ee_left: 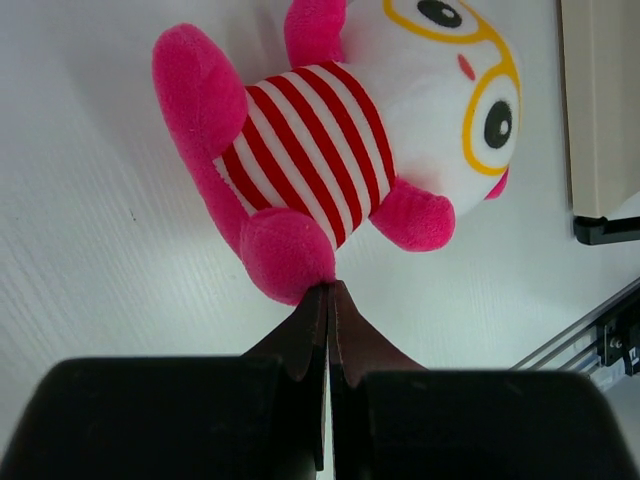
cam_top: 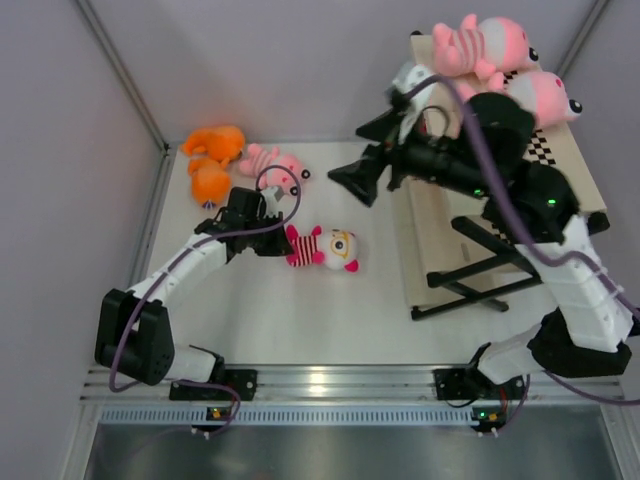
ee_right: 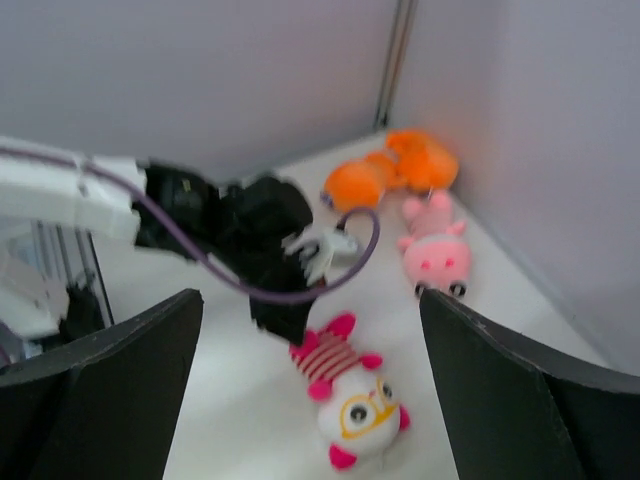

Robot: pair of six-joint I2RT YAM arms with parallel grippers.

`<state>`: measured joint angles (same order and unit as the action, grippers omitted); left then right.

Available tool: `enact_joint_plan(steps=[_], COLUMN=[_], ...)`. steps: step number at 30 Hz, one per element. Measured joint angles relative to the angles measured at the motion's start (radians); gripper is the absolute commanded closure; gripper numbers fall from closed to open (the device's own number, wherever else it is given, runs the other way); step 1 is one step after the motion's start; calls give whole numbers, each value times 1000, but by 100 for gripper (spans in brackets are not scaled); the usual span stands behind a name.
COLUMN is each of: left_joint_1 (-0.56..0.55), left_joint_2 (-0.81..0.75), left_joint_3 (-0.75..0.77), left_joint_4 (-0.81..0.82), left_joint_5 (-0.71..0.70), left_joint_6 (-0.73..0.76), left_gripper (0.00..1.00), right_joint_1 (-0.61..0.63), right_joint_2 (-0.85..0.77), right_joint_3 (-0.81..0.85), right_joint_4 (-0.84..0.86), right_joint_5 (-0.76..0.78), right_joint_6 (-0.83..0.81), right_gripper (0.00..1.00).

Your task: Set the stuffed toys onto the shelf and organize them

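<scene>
A hot-pink stuffed toy (cam_top: 322, 248) with a white face, yellow glasses and a red-striped body lies on the table; it also shows in the left wrist view (ee_left: 310, 150) and the right wrist view (ee_right: 350, 400). My left gripper (cam_top: 277, 240) is shut, its tips (ee_left: 330, 288) touching the toy's foot, with no fabric seen between them. My right gripper (cam_top: 356, 182) is open and empty, raised left of the shelf (cam_top: 425, 215). Two big pale-pink toys (cam_top: 480, 45) (cam_top: 540, 95) lie on the shelf's top board. A pale-pink toy (cam_top: 275, 163) and two orange toys (cam_top: 213, 145) (cam_top: 208, 184) lie at the back left.
White walls enclose the table at the back and left (cam_top: 130, 120). The shelf's black crossed frame (cam_top: 480, 270) stands at the right. A metal rail (cam_top: 330, 385) runs along the near edge. The shelf's corner shows in the left wrist view (ee_left: 600, 110).
</scene>
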<state>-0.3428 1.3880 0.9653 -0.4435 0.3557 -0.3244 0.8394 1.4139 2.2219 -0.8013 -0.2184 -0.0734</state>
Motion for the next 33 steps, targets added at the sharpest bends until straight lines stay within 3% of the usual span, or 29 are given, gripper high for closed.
enact_joint_plan(steps=[4,9,12,17,19,20,24,29,33], left_joint_1=[1,2,2,2,2,2,2,19,129], left_joint_2=[-18,-26,-26,-24,-24,-24,-24,-39,-80], left_joint_3=[0,-10,-21,-24,-24,-24,-13,85,162], left_joint_4=[-16,-23,-30,-35,-37,-38,-66,-130,-138], left_joint_5=[-9,-8,-7,-8,-10,-13,-37,-120,-175], left_joint_6=[5,5,6,19,29,35,56,88,101], left_gripper=[100,100,100,99,87,71,46,38,38], right_joint_1=[111,188,258,326,329,329,328,318,314], right_joint_2=[2,-76,-102,-69,-30,-11,69,137,209], right_joint_3=[-365,-959,-1173,-1246,-1244,-1244,-1238,-1229,-1172], right_joint_4=[139,403,537,718,801,827,883,927,955], right_joint_5=[102,190,245,340,380,396,435,443,462], right_joint_6=[-32,1,40,71,66,60,23,13,16], right_gripper=[14,16,16,10,8,8,7,8,7])
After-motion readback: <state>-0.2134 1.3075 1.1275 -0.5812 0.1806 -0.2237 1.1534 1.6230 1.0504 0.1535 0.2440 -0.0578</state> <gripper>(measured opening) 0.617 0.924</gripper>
